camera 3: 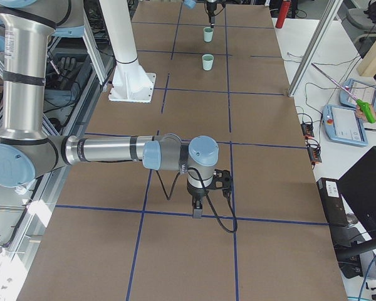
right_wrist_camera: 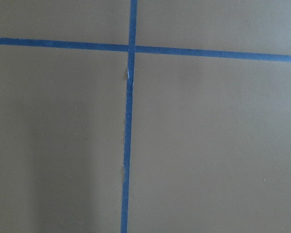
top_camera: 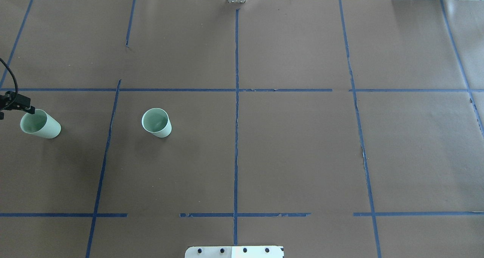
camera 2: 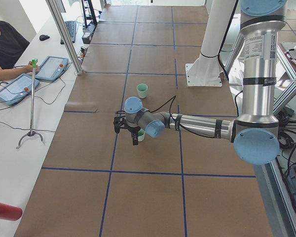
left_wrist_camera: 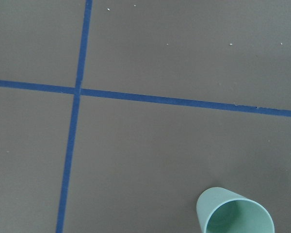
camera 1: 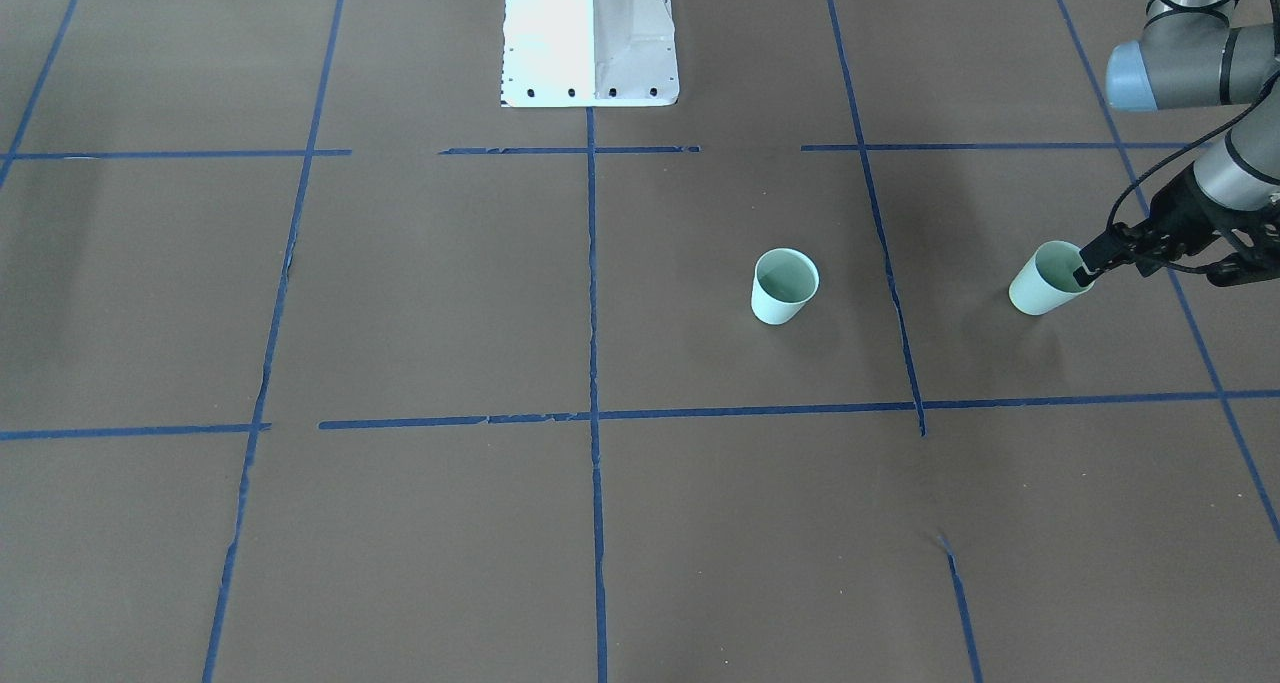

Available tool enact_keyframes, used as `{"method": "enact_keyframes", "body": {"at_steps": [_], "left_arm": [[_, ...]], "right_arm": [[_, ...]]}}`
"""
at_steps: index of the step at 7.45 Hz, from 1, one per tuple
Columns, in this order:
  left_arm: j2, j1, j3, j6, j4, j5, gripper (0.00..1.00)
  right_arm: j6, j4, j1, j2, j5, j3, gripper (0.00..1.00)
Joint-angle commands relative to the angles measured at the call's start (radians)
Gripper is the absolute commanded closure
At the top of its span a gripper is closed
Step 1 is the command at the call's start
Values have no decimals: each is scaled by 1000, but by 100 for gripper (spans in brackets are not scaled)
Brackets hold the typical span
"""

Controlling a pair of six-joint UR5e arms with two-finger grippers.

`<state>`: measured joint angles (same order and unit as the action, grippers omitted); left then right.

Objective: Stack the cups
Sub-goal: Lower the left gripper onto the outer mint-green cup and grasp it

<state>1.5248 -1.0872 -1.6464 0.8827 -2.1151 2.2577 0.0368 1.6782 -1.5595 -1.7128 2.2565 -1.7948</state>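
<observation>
Two pale mint-green cups are on the brown table. One cup (camera 1: 783, 288) stands upright and free; it also shows in the overhead view (top_camera: 156, 122) and the left side view (camera 2: 142, 90). My left gripper (camera 1: 1085, 268) is open at the rim of the other cup (camera 1: 1040, 285), which stands near the table's left end (top_camera: 41, 125). A cup (left_wrist_camera: 235, 217) shows at the bottom of the left wrist view. My right gripper (camera 3: 197, 212) points down over bare table; it is open.
Blue tape lines (top_camera: 236, 99) divide the brown paper into squares. The white robot pedestal (camera 1: 590, 38) stands at the table's robot side. Operators with tablets (camera 2: 52, 66) sit beyond the far edge, and a thin stand (camera 2: 32, 103) is there too.
</observation>
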Motion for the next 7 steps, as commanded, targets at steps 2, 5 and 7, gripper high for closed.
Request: {"method": "enact_keyframes", "body": {"at_steps": [2,5,7], "left_arm": [[-3,23,5,9,-20,-6,0],[-15,38,4,6,-20,-4,0],[-28,53,-1,5,-19,-3,0]], "right_arm": [[0,0,-1,-1,0,0,0],[0,0,-1,-1,0,0,0],[0,0,-1,1,0,0,0]]}}
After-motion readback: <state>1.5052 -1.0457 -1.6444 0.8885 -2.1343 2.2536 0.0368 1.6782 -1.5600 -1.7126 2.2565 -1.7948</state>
